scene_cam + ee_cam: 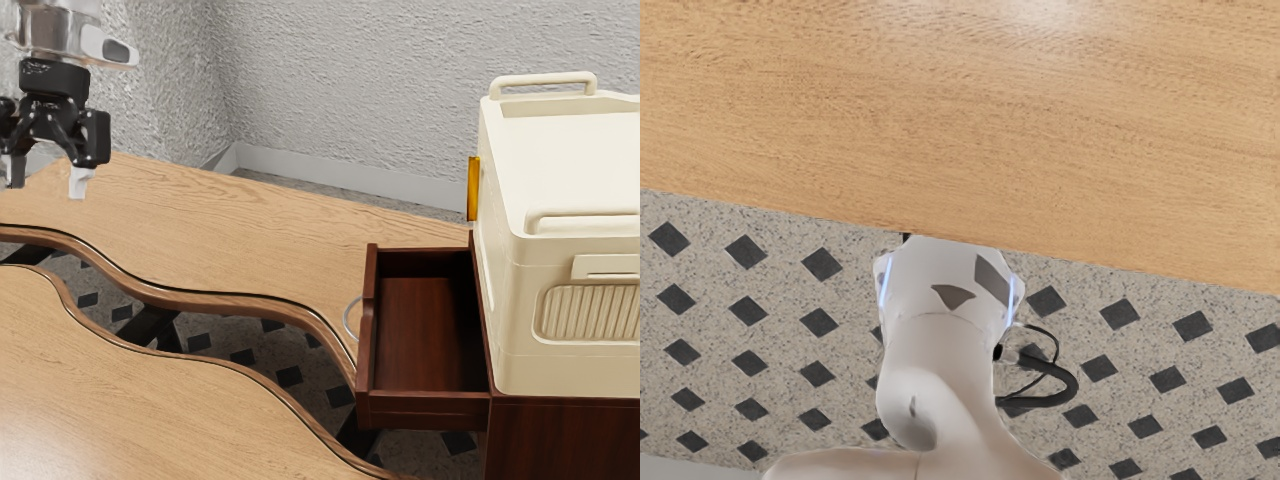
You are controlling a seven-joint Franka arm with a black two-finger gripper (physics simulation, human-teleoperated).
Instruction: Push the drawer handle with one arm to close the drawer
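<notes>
The drawer (425, 335) is standing open, its dark wood front projecting from the cabinet (560, 440) toward the exterior view's left. Its side walls and bottom board are showing. The handle (349, 318), a thin pale bow, is sitting on the outer face of the drawer front and is facing the exterior view's left, the side on which the hand (48, 176) is hanging.

The hand is pointing downward at the exterior view's upper left, above the desk (250, 220). Its two fingers (80, 183) are standing spread, with open space between them, and are gripping nothing. The hand is hanging well apart from the drawer and the handle and is touching neither. The arm (62, 30) is reaching in above it from the exterior view's upper left.

A cream box (520, 370) is resting on the cabinet, with raised bars along two sides of its top and a ribbed panel on one face. A yellow strip (473, 188) is showing just beside the box, on the side toward the hand. The desk is presenting wavy edges around a gap, through which the patterned floor (255, 345) is showing. A rough pale wall (350, 90) is rising behind.

In the wrist view, the desk's wood surface is lying below the hand. Past the desk's edge, the white arm base (945, 340) is showing against the floor, with a black cable (1065, 385) looping beside it.
</notes>
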